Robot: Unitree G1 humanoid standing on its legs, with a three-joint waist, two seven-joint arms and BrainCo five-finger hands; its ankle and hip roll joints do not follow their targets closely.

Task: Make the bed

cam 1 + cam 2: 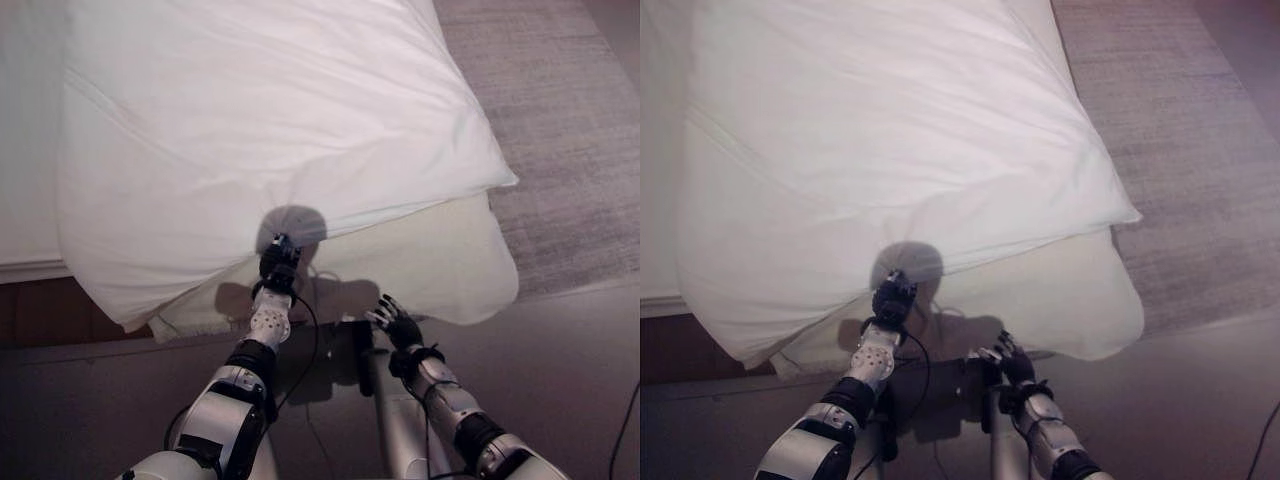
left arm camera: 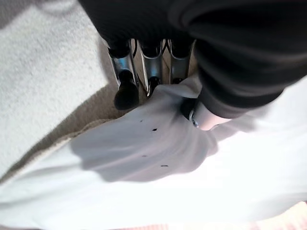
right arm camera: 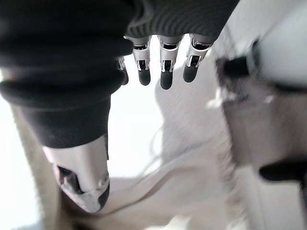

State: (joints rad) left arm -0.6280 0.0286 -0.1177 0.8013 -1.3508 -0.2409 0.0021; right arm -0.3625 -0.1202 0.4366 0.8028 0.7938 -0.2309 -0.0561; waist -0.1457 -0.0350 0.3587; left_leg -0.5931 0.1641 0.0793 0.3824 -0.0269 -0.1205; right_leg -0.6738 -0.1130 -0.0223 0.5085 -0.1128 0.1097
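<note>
My left hand (image 1: 277,262) pinched near hem of white duvet (image 1: 270,130), fingers and thumb curled into cloth; duvet lay ahead across bed, long axis running away from me. Right hand (image 1: 398,322) lower, beside mattress corner (image 1: 470,270), fingers relaxed, holding nothing; left nearer cloth

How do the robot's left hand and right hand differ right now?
The left hand reaches up to the white duvet, pinching its edge between fingers and thumb; the right hand hangs lower, off the bed, with relaxed fingers holding nothing. Both wear dark ribbed covers.
</note>
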